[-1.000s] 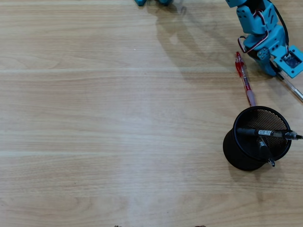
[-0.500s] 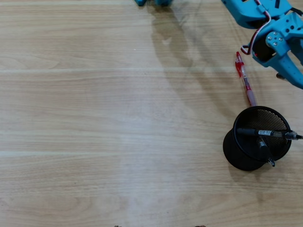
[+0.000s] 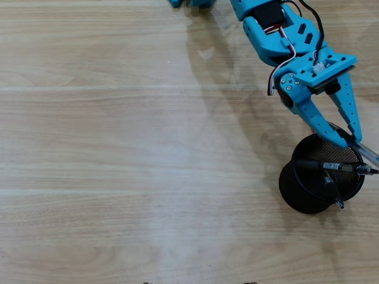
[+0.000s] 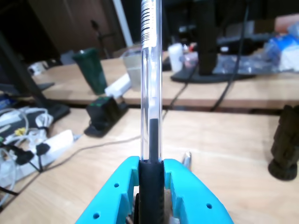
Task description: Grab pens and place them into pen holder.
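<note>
In the overhead view the black mesh pen holder [image 3: 291, 188] stands at the right of the wooden table. A black pen [image 3: 331, 167] lies across its rim and another pen [image 3: 333, 190] leans inside. My cyan gripper [image 3: 349, 139] hangs over the holder's upper right rim, shut on a clear pen [image 3: 368, 154] that sticks out to the lower right. In the wrist view the clear pen [image 4: 151, 93] rises straight up from the jaws of the gripper [image 4: 151, 186], which clamp its dark end. The arm covers the table just above the holder.
The arm [image 3: 278, 29] reaches in from the top edge of the overhead view. The wrist view shows a dark object [image 4: 285, 149] at the right, and a green cup [image 4: 91, 70], cables [image 4: 28, 144] and monitor stands on desks behind.
The gripper lifted the clear pen off the table at the far right and swung over the holder. The arm now covers the red pen that lay above the holder.
</note>
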